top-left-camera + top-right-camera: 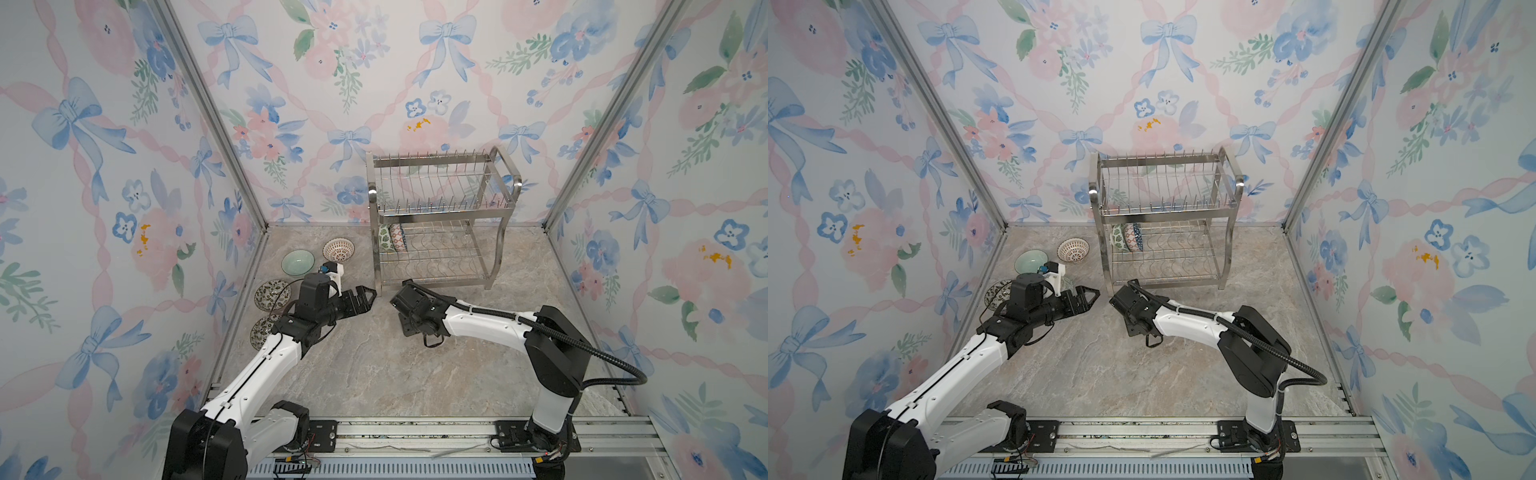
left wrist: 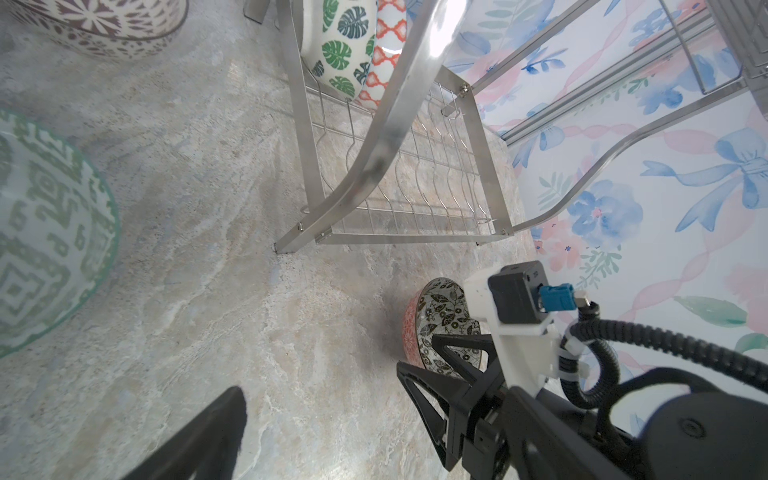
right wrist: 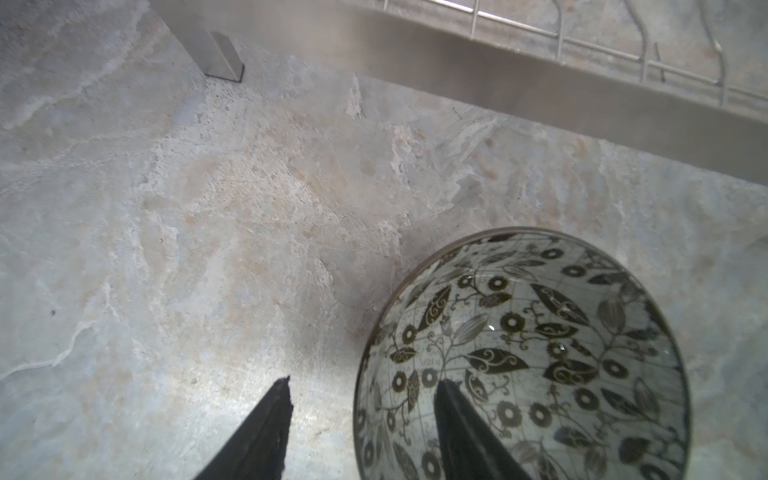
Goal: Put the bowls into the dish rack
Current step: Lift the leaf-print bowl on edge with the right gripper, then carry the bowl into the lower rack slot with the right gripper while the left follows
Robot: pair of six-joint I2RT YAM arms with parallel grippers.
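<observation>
Far left on table [image 1: 374, 374] we see dark floral bowl [image 1: 272, 295], pale green bowl [image 1: 298, 262], brown-patterned bowl [image 1: 338, 249]. Left gripper [image 1: 370, 300] spread wide, empty. Dish rack [image 1: 440, 216]: 2 bowls [image 1: 384, 239] on edge, lower tier, left end. Right gripper [image 3: 363, 380] half-spread astride rim of red-sided floral bowl [image 3: 540, 353], on table before rack: 1 finger inside, outer finger clear of wall.

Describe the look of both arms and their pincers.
The left arm and right arm have white shells and black joints. The left pincer and right pincer are black, with triangular cut-outs. A black ribbed hose follows the right arm. A white camera bracket carries a blue plug.
</observation>
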